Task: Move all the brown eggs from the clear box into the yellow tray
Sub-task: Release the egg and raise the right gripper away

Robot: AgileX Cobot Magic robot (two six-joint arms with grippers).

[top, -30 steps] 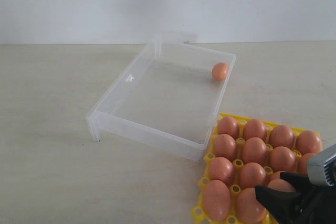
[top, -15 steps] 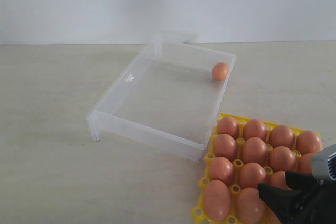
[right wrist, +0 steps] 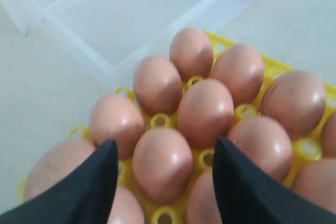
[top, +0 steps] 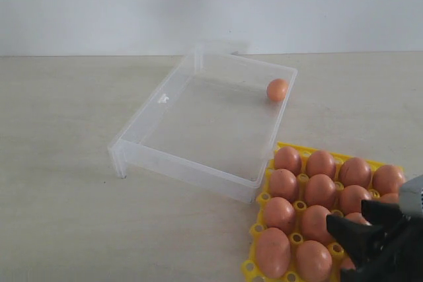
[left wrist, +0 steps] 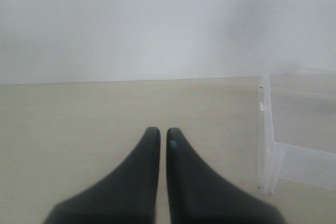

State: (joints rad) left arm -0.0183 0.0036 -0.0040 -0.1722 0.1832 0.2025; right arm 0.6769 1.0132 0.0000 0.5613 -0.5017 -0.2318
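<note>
Brown eggs [top: 321, 188] nearly all sit in the yellow tray [top: 250, 269], last egg [top: 277, 89] in the clear box [top: 185, 165]; right fingers [right wrist: 86, 184] spread above tray, left fingers [left wrist: 139, 182] pressed together.

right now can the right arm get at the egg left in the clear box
Probably yes: the clear box is open-topped, nothing covers the egg, and the right gripper hangs open.

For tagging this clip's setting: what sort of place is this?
Most likely a robot lab bench, not a kitchen: a plain pale tabletop against a blank white wall, holding a clear plastic box and a yellow plastic egg tray of brown eggs, with black robot fingers above.
</note>
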